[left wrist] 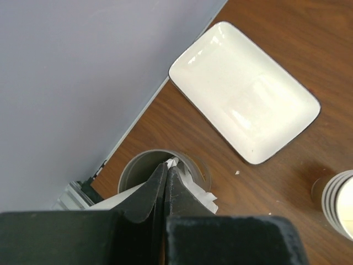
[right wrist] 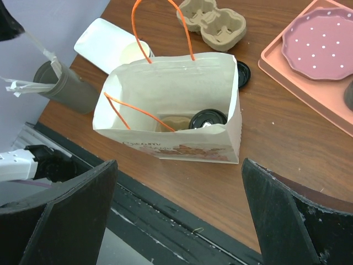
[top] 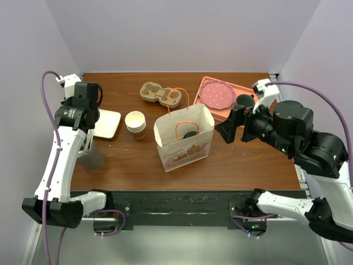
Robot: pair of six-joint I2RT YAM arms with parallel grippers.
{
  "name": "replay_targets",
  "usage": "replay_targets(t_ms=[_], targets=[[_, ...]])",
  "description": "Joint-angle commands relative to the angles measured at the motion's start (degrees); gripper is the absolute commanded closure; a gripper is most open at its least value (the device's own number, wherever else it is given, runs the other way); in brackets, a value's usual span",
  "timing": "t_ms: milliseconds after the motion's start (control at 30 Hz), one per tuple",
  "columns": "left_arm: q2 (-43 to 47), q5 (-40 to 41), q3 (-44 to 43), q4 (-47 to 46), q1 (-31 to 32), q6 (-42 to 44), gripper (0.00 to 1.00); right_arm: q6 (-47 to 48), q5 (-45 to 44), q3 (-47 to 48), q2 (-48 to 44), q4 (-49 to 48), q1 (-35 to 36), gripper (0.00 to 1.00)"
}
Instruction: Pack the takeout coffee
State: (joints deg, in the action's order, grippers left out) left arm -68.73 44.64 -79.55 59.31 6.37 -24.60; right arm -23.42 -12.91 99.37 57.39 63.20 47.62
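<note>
Takeout coffee (right wrist: 208, 118), black-lidded, is recorded upright inside the orange-handled paper bag (right wrist: 182, 146) at mid-table, with the right gripper (right wrist: 179, 163) held wide open and empty beside the bag and the left gripper (left wrist: 167, 165) pressed fully closed over a grey cup (left wrist: 132, 165) of white paper wrappers (left wrist: 204, 196), any hold on them not discernible.

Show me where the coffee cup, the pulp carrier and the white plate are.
coffee cup (right wrist: 208, 118): right wrist view, black lid.
pulp carrier (top: 161, 94): top view, middle ridge.
white plate (left wrist: 242, 91): left wrist view, flat centre.
</note>
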Motion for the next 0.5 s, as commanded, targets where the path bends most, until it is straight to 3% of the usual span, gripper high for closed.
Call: replay_targets(t_ms=[0,200,300,467], targets=[[2.02,1.33,-4.82,1.68,-0.57,0.61,1.0,2.5,1.22,2.58,1.41,-1.15,0.02,0.02],[3.16,0.1,-5.0,3.88,-0.57,0.69,1.0,3.2,2.53,3.9,3.35,-2.55,0.02,0.02],[1.85,-1.83,-11.13,6.6,-0.57,1.57,1.0,3.64,2.54,4.34,3.78,-2.91,0.02,0.02],[-0.87,-8.58,-29.76,10.99,-0.57,2.72,1.0,4.52,1.48,4.6,3.87,-3.78,0.02,0.02]])
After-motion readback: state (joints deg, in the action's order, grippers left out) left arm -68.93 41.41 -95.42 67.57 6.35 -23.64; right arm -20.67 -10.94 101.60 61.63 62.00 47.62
